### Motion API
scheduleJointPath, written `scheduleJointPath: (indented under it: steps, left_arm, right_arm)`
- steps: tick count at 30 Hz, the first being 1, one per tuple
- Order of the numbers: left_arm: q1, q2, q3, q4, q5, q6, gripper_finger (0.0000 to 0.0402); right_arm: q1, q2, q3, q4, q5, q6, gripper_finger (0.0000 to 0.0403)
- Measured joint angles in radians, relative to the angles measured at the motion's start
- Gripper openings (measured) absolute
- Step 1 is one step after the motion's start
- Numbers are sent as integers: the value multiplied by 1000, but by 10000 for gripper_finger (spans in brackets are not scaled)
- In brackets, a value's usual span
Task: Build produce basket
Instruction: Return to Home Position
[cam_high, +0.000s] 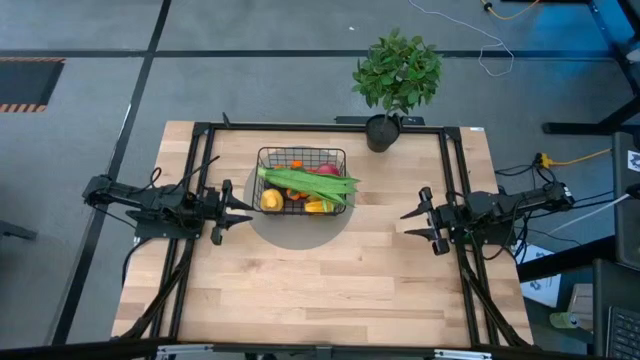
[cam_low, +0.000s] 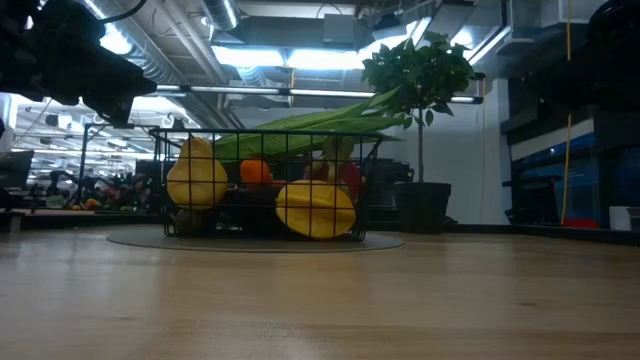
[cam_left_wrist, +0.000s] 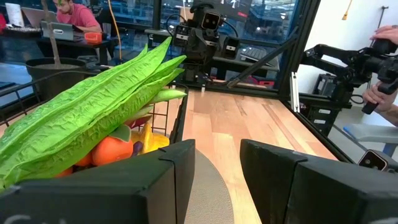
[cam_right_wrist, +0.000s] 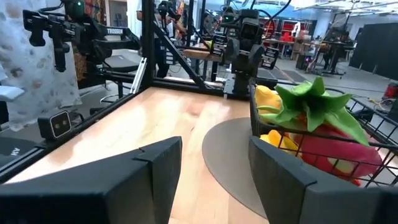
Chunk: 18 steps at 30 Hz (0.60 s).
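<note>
From above, you see the basket (cam_high: 300, 150) on a grey mat (cam_high: 300, 235) near the desk's (cam_high: 330, 290) far edge. The left hand (cam_high: 248, 212) is just beside it and the right hand (cam_high: 408, 224) farther off; both are spread and empty. At desk level, yellow fruits (cam_low: 314, 208) sit under long green pods (cam_low: 300, 128). The left wrist view shows the pods close ahead, and the right wrist view a pink dragon fruit (cam_right_wrist: 339, 155).

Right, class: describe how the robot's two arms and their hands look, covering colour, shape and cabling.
The left arm and right arm are dark, slim and jointed, with thin black cables looping beside them. The left hand and right hand each have two matte black, blocky, flat-faced fingers. No markings show.
</note>
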Motion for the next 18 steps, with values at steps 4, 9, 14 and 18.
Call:
scheduleJointPath:
  steps: [4, 9, 14, 18]
  left_arm:
    - [0, 0, 0, 0, 0, 0, 119]
    - [0, 0, 0, 0, 0, 0, 119]
    - [0, 0, 0, 0, 0, 0, 119]
    - [0, 0, 0, 0, 0, 0, 119]
  right_arm:
    - [0, 0, 0, 0, 0, 41, 184]
    - [0, 0, 0, 0, 0, 133, 184]
    - [0, 0, 0, 0, 0, 132, 184]
    - [1, 0, 0, 0, 0, 131, 184]
